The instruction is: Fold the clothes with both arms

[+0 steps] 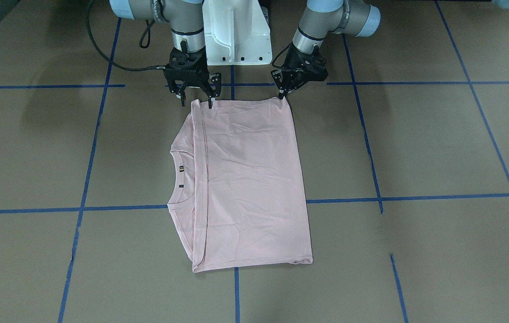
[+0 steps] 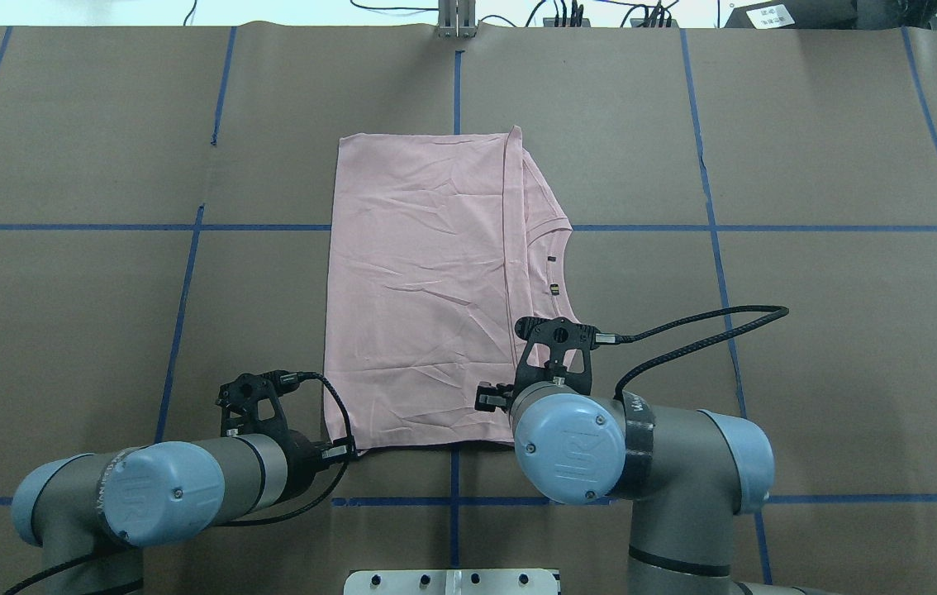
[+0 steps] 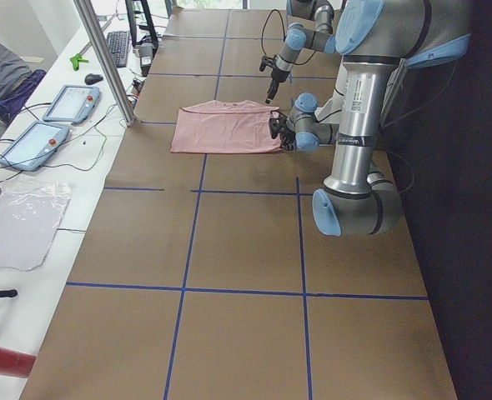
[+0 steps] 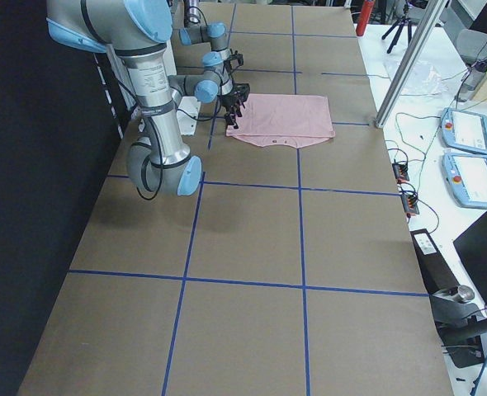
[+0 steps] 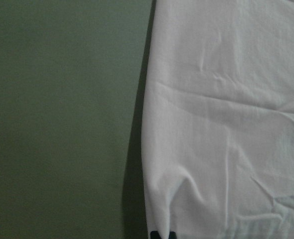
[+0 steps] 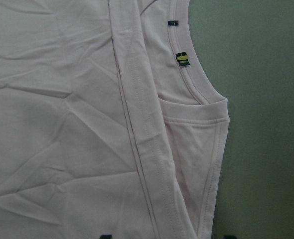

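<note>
The pale pink T-shirt [image 1: 250, 179] lies folded flat on the table, plain side up, so the drawing is hidden. Its ribbed collar [image 1: 174, 177] points to the robot's right. It also shows in the overhead view [image 2: 419, 289]. My left gripper [image 1: 283, 95] is shut on the shirt's near left corner; in the left wrist view [image 5: 163, 234] the cloth [image 5: 226, 124] puckers at its tips. My right gripper [image 1: 196, 103] is open over the near right corner. In the right wrist view [image 6: 167, 237] its jaws straddle the folded edge beside the collar [image 6: 197, 84].
The white pedestal base [image 1: 236, 31] stands between the arms. Blue tape lines [image 1: 232, 83] cross the brown table cover. A black cable [image 2: 700, 330] loops off the right wrist. A side bench holds tablets [image 3: 67, 104] behind a metal post [image 3: 104, 58].
</note>
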